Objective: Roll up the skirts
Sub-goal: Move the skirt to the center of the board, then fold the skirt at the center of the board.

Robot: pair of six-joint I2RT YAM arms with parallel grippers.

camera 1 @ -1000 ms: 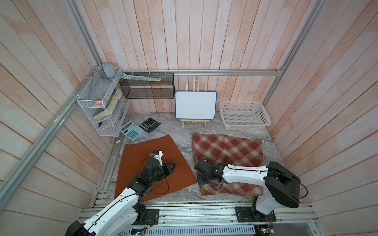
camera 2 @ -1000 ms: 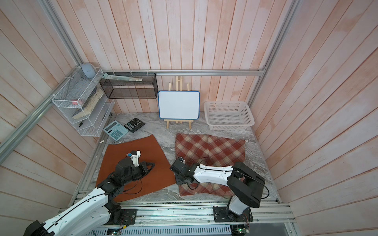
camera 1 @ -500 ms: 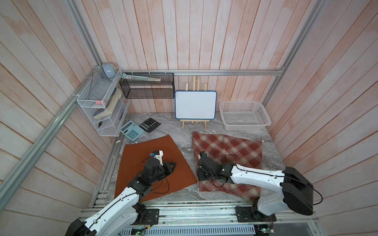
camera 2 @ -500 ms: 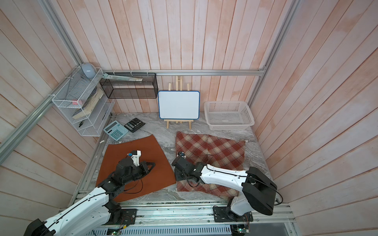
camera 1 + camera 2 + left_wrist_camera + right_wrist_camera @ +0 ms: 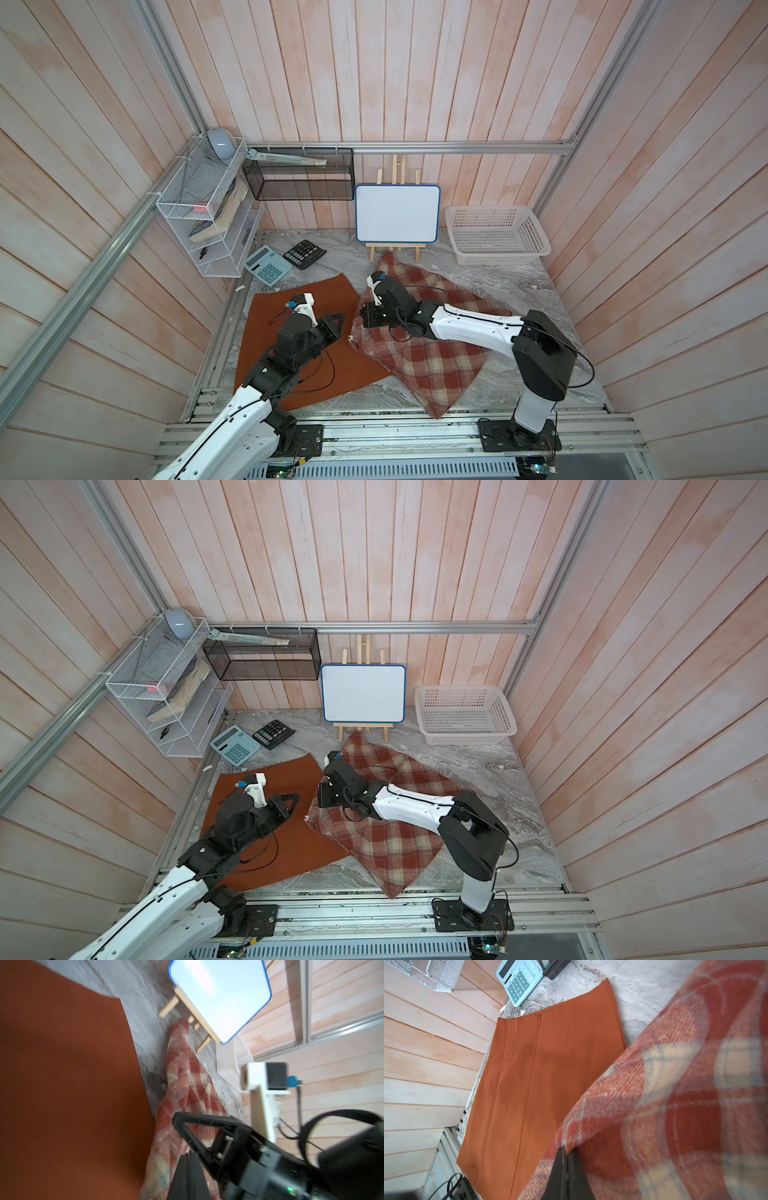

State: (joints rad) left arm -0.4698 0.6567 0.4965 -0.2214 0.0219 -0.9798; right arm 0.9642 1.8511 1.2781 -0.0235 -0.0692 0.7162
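Top views: the marble table (image 5: 498,274) has cloth spread over its front half.
Left half: the orange skirt (image 5: 266,307) lies flat, its far edge near the teal calculator (image 5: 268,266).
Right half: the plaid skirt (image 5: 419,365) lies rumpled. Its far corner is at the foot of the whiteboard (image 5: 397,214), its near corner reaches the front rail (image 5: 374,417), and its left edge meets the orange skirt's right edge.
Right arm: the right gripper (image 5: 564,1153) has its jaws pressed together on the plaid skirt's left edge. The right wrist view shows the woolly cloth pinched between the dark tips and curling up around them.
Left arm: the left gripper (image 5: 336,322) hangs over the right part of the orange skirt, pointing at the plaid skirt. Its jaws are closed, with no cloth seen between them.
Back edge: a white basket (image 5: 496,232) stands to the right of the whiteboard, and a black calculator (image 5: 304,254) lies just beside the teal one.
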